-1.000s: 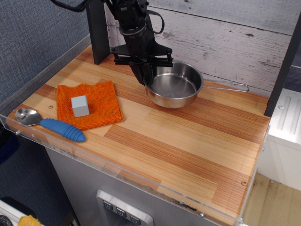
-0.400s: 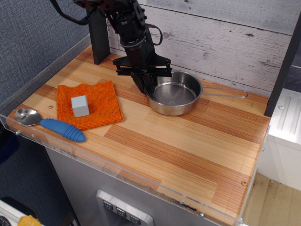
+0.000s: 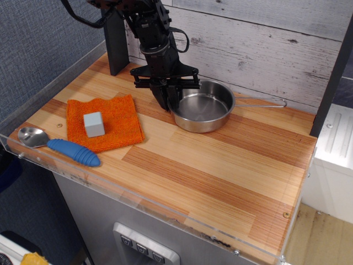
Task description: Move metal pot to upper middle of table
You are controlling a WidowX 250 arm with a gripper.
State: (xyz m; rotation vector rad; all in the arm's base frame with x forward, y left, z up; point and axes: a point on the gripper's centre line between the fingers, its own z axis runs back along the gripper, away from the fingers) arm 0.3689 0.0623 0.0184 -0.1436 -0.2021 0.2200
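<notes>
Shiny steel round pot [image 3: 203, 108] sits far-centre on the striped wooden table [image 3: 220, 165], wire handle pointing right. Black gripper [image 3: 167, 102] clamps narrowly on its left rim.

metal pot [image 3: 203, 109] and tool [image 3: 167, 102] shifted slightly left

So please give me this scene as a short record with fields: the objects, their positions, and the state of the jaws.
pot: metal pot, upright, at the back middle of the table, handle pointing right
gripper: gripper, its jaws at the pot's left rim; the grasp seems closed on the rim, but contact is hard to confirm
cloth: orange cloth, flat on the left side
block: grey cube, resting on the cloth
spoon: blue-handled spoon, at the front left edge, in front of the cloth
</notes>
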